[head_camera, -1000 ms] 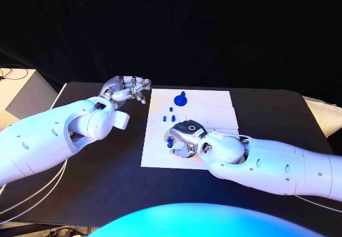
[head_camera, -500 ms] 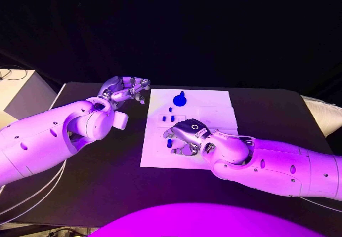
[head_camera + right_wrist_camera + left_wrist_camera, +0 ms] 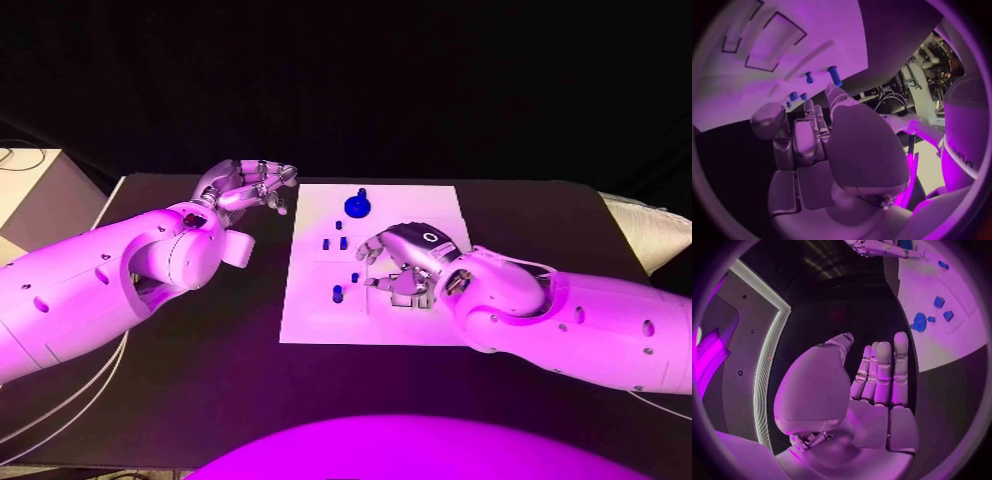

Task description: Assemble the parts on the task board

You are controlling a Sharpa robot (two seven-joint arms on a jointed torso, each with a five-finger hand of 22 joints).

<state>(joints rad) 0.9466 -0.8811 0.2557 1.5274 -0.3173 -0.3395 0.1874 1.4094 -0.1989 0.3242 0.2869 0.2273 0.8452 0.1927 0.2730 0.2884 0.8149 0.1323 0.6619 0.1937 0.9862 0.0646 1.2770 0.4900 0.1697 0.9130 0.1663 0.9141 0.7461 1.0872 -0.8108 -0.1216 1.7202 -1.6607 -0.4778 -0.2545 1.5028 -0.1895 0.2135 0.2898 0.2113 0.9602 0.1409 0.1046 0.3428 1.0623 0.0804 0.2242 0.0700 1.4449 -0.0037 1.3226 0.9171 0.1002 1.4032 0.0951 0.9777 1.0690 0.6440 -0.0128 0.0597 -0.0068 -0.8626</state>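
Observation:
The white task board (image 3: 433,215) lies in the middle of the black table. A round blue part (image 3: 356,206) sits near its far edge, with small blue pieces (image 3: 335,242) below it and two more (image 3: 336,293) on the board's left half. My right hand (image 3: 407,262) hovers over the board's middle, fingers pointing left and slightly down, holding nothing. In the right wrist view its fingers (image 3: 807,132) reach toward the board (image 3: 786,40) and blue pegs (image 3: 834,75). My left hand (image 3: 248,185) hangs off the board's far left corner, empty; its fingers (image 3: 882,372) lie straight, with the round part (image 3: 919,321) beyond.
Black table (image 3: 188,370) surrounds the board on all sides. A pale box (image 3: 36,190) stands off the table's left edge. Outlined recesses (image 3: 773,35) mark the board's surface.
My right hand has moved right across the board, away from the blue piece on the left half. The left hand has hardly moved.

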